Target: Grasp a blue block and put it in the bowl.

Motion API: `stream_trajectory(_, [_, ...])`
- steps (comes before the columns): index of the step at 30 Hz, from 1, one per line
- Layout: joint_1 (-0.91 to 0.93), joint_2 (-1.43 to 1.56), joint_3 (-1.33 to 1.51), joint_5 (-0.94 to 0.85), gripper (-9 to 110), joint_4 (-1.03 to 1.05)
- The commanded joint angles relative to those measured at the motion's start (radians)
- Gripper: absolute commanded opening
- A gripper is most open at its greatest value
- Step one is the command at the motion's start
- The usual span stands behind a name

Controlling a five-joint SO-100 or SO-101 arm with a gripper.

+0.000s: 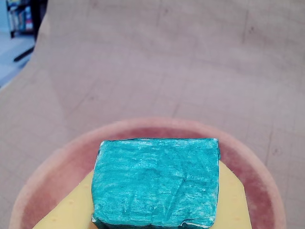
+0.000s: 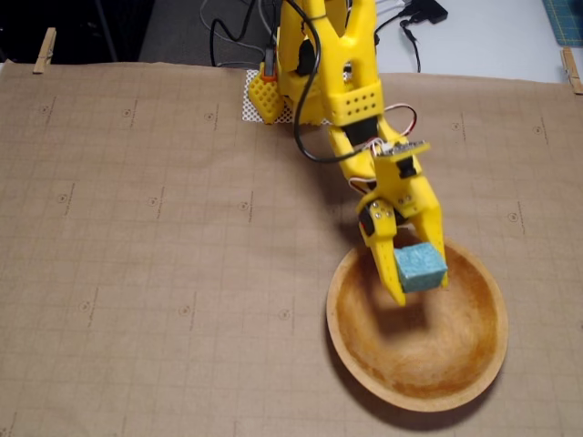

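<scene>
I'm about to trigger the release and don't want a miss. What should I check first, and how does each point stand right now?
1. Blue block clamped in the gripper: ok.
2. Block over the bowl, not the paper: ok; the wrist view shows the bowl's rim around it.
3. Block inside the rim line: ok, though it sits toward the bowl's far side in the fixed view.
4. Bowl interior free of other things: ok.
5. Drop height above the bowl floor: cannot tell.
6. Cables clear of the bowl: ok.
</scene>
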Motion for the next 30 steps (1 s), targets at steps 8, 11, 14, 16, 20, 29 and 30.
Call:
stream_trajectory(8, [-0.006, -0.13, -0.245, -0.011, -3, 0.006])
stream_trajectory(11, [-0.006, -0.184, -0.276, -0.011, -3, 0.006])
stream_trajectory(14, [-0.006, -0.238, -0.302, -0.011, -3, 0.006])
stream_trajectory(16, [-0.006, -0.268, -0.321, -0.006, -3, 0.006])
stream_trajectory(20, [-0.002, -0.325, -0.347, -0.003, -3, 0.006])
stream_trajectory(29, [0.018, -0.324, -0.371, 0.002, 4, 0.163])
stream_trajectory(30, [0.02, -0.316, -0.38, 0.002, 6, 0.192])
